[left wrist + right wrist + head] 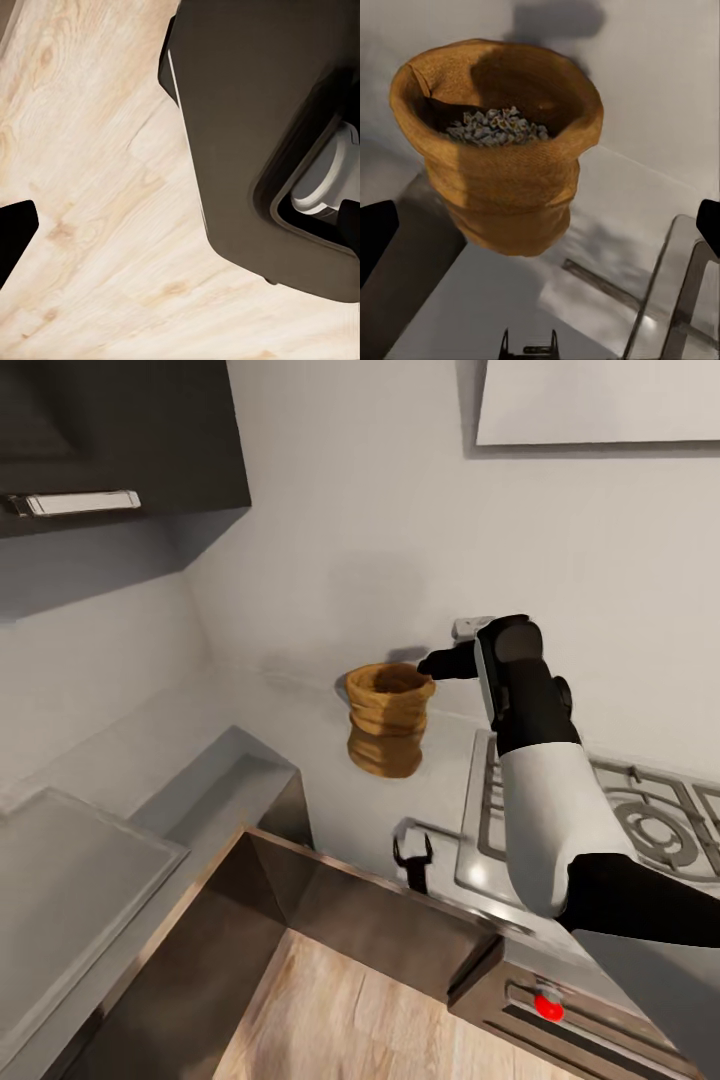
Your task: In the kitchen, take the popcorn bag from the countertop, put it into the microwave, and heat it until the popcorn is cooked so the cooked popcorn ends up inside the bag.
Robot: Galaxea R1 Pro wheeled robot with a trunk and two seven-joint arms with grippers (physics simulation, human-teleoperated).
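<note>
A kitchen: gas hob, steel countertop, wall cabinet.

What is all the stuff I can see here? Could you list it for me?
popcorn bag: one, tan-orange, on the countertop by the wall
popcorn: many grains, grey, inside the bag
countertop: one, grey, running along the wall
gas hob: one, steel with grates, right of the bag
red knob: one, on the front panel below the hob
wood floor: pale, below the counter
wall cabinet: one, dark, upper left
right gripper: black, fingers apart, at the bag's rim
</note>
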